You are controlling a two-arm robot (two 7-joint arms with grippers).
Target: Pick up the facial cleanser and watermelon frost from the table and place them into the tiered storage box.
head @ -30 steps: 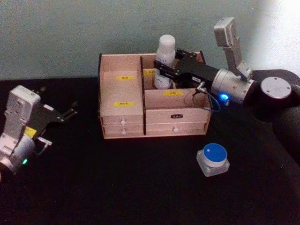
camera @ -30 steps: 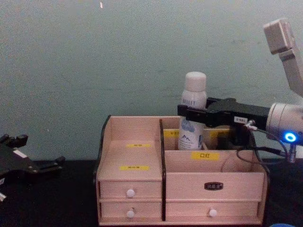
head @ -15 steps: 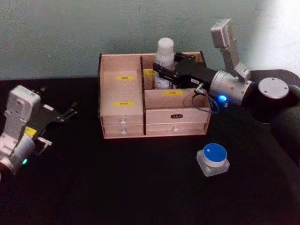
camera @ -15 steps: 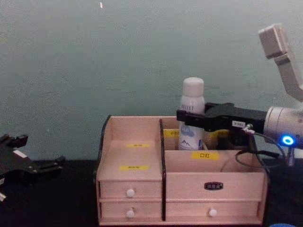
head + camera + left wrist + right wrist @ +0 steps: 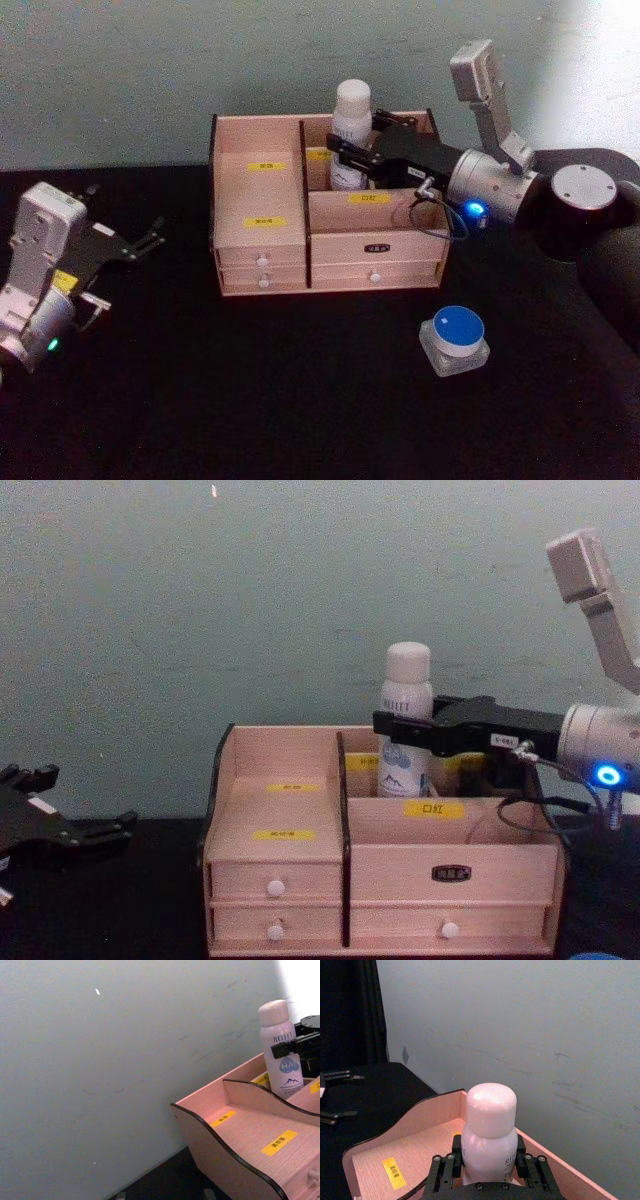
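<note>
The right claw (image 5: 358,142) is reaching in from the right over the tiered storage box (image 5: 262,240) and is clamping the facial cleanser (image 5: 351,105) between its black fingers. In the right wrist view the fingers are pressing against both sides of the bottle just under its shoulder. The bottle is standing upright in the box's rear right compartment, with its cap rising above the back wall. Its lower part is sitting behind the partition and the claw, so I cannot tell whether its base is touching the compartment floor.

The watermelon frost (image 5: 455,338) is sitting on the black tabletop (image 5: 250,400), in front of the box's right end and well apart from it. The chest view's lower edge is cutting it down to a blue sliver.

The left claw (image 5: 120,213) is hanging off to the left of the box, with its fingers spread apart and gripping nothing. The writing on one of the box's yellow labels reads 口红 (lipstick).
</note>
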